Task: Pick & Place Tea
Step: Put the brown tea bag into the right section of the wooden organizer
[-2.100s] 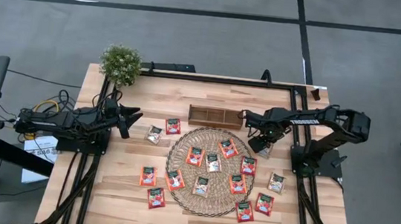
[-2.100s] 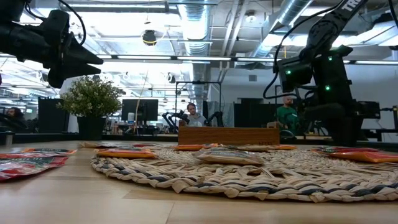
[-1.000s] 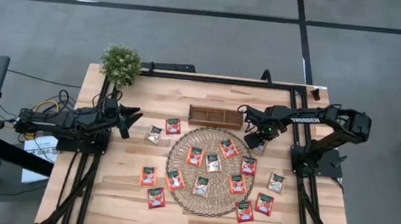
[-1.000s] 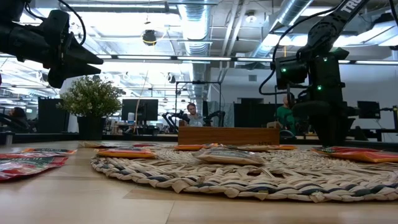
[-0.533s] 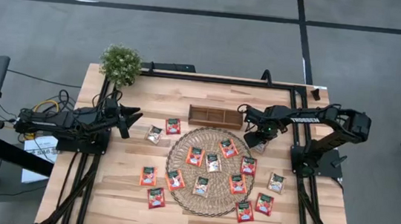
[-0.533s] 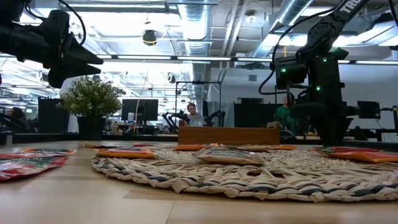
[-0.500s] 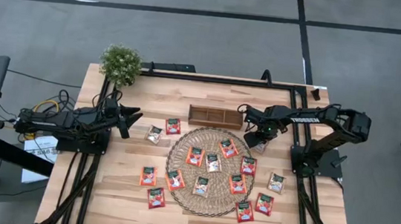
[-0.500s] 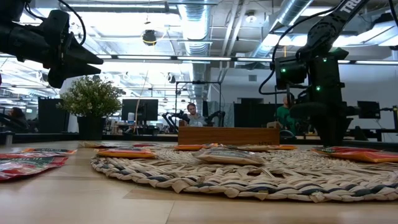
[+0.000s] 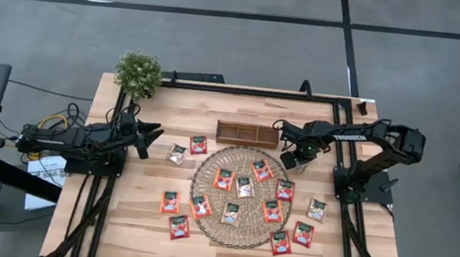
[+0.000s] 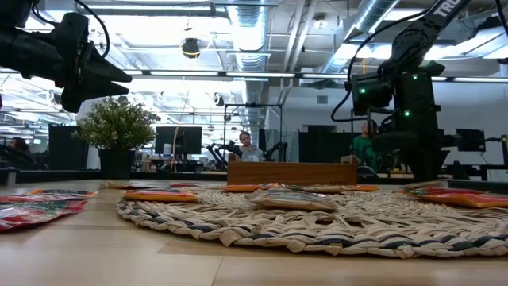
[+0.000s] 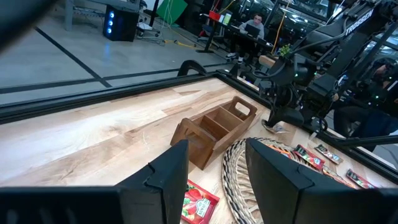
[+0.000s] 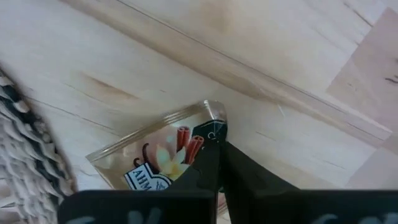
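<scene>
Silvery tea sachet (image 12: 163, 149) lies on the counter (image 9: 240, 112) just beside the woven mat (image 9: 208, 173), its corner pinched in the right gripper (image 12: 214, 144), fingers together on it. Other sachets (image 9: 224, 179) rest on and around the mat. Left gripper (image 9: 150, 136) hovers well away from the mat, fingers apart.

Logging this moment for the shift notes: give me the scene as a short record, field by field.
right claw: right claw shut on a corner of the silvery-white tea sachet, low at the wooden table, beside the woven mat
left claw: left claw open, holds nothing, waits over the table's left side
wooden tray: wooden tray beyond the mat, compartments look bare
other sachets: red-orange sachets lie flat on the mat, more on the table around it
potted plant: potted plant at the far left corner
</scene>
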